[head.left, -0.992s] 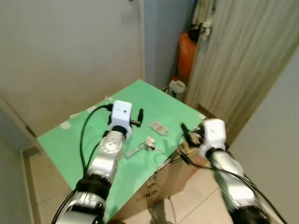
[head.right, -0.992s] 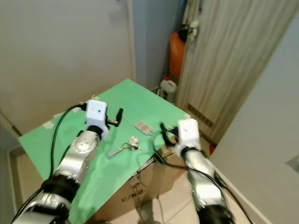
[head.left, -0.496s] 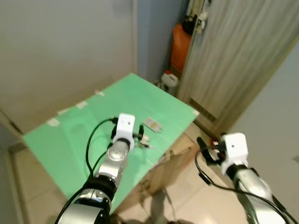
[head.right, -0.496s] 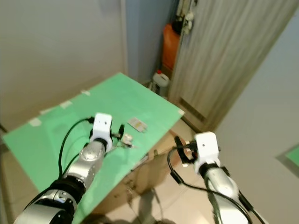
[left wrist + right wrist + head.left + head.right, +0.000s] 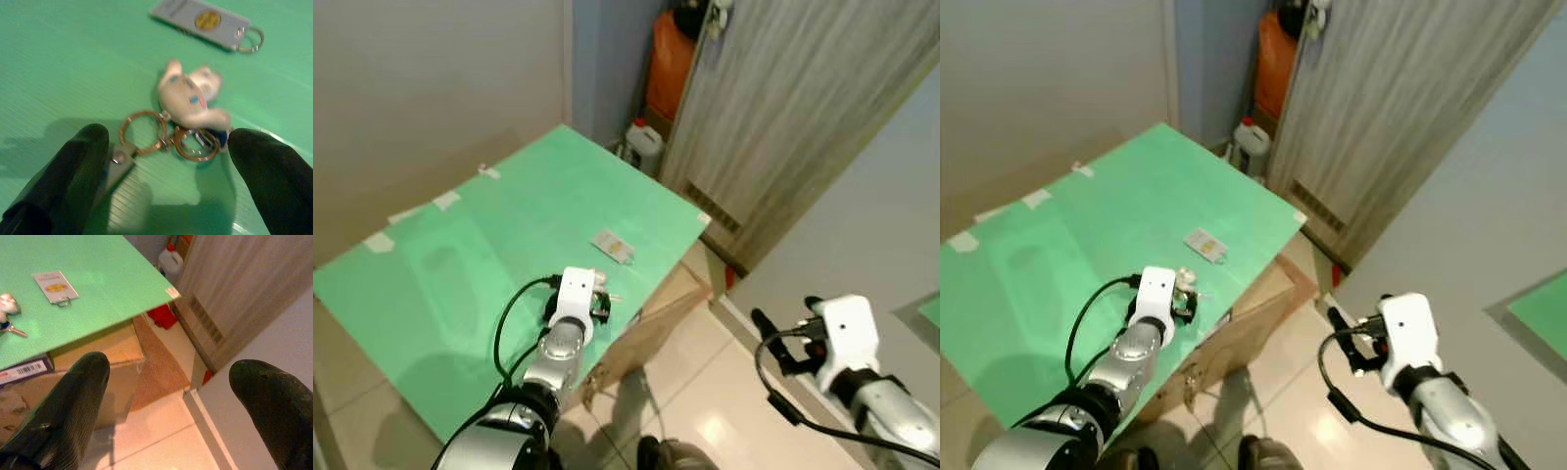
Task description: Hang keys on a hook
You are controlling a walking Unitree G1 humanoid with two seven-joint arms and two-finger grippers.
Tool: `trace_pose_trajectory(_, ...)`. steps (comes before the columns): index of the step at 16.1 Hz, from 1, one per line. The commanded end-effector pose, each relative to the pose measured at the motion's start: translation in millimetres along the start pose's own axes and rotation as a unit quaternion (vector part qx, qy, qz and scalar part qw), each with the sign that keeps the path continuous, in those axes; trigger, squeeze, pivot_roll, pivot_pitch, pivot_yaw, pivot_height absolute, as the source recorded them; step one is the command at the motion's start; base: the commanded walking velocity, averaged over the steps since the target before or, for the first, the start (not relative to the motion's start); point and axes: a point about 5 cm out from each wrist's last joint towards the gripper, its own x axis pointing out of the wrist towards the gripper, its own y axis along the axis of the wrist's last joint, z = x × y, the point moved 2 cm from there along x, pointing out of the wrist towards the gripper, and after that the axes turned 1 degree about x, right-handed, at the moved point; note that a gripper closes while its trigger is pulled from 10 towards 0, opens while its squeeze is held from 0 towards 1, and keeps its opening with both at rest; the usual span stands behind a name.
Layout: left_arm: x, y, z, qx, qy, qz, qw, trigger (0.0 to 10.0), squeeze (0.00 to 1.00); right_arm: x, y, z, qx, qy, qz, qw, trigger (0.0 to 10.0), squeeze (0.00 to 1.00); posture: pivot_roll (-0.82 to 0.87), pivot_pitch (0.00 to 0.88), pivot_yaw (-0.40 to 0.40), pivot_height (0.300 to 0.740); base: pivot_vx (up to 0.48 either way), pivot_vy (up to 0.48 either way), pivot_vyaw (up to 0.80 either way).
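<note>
The left pincer (image 5: 166,161) hung low over the green worktop (image 5: 499,225), its two black fingers (image 5: 73,166) spread wide apart with the key bunch (image 5: 188,125) lying flat between them. That straddle suited a pickup: one fingertip sat beside the clip and ring at one end, the other just past the small keys, so closing would trap the rings in the middle. Nothing was gripped yet; the bunch rested on the worktop near the edge above the cardboard box (image 5: 656,313). A pale figurine charm (image 5: 188,95) was attached to the rings, though the blur made its exact shape hard to judge. Just beyond the bunch lay a grey rectangular tag (image 5: 200,20) with a yellow disc and its own small ring, apart from the keys.

The right pincer (image 5: 168,396) was held out over the tiled floor (image 5: 705,411), well clear of the worktop, fingers likewise apart and empty, probably kept aside to leave the left arm room. No hook was identifiable.
</note>
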Motion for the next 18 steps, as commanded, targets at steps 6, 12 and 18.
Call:
trace_pose_trajectory(6, -7.8, -34.8, 5.0, -0.072, 0.001, -0.082, 0.994, 10.0, 0.00, -25.6, -4.0, 11.3, 0.003, -0.015, -0.038, 0.999, 10.0, 0.00, -0.38, 0.210, -0.141, 0.740, 0.000, 0.000, 0.00)
trace_pose_trajectory(12, -12.9, -46.4, 4.6, -0.095, 0.031, -0.094, 0.991, 10.0, 0.00, -30.5, -17.5, 15.3, 0.008, -0.016, -0.069, 0.997, 10.0, 0.00, -0.32, 0.148, -0.141, 0.740, 0.000, 0.000, 0.00)
trace_pose_trajectory(18, -15.8, -58.3, 6.0, -0.053, 0.002, -0.137, 0.989, 0.0, 0.00, -18.5, -15.7, 13.4, 0.008, 0.000, -0.069, 0.998, 10.0, 0.00, -0.30, 0.130, -0.144, 0.740, 0.000, 0.000, 0.00)
